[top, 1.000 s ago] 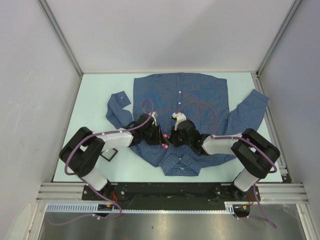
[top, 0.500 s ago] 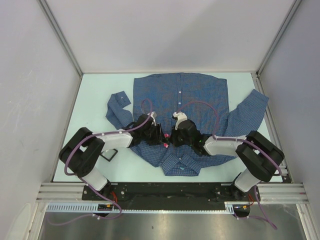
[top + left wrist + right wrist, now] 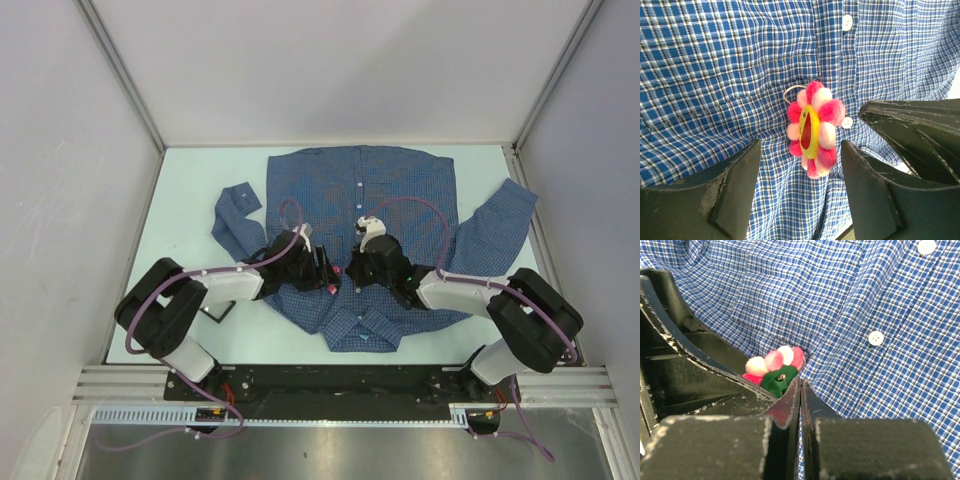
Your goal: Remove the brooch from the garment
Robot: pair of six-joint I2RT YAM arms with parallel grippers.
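While the garment (image 3: 400, 200) lies spread flat on the counter (image 3: 190, 190), collar toward the arm bases, both arms converge on the brooch (image 3: 814, 129). It sits on the shirt front just beside the button row, near the collar end.

Left wrist view: the brooch stands tilted up on edge, pink and red petals ringing the yellow centre, with a thin pale loop showing behind it and a white button (image 3: 847, 121) just beside it. The left fingers (image 3: 735, 195) are apart, one on each side of the brooch, and neither touches it.

Right wrist view: the right fingers (image 3: 812, 407) are pressed together with only a hairline seam between them, their tips a little clear of the green backing (image 3: 774, 384) of the brooch. They pinch nothing at all.

Step in hand, as judged: detachment. The flower appears raised off the cloth but not yet free of it, and neither arm has lifted it clear.

Next move, as judged: the left fingers need to close squarely across the petals. The right arm should then pin the fabric down or work at the fastening behind. The two pulls would best run along the line of the pin, and gently, because a sideways tug would likely only tent the shirt.
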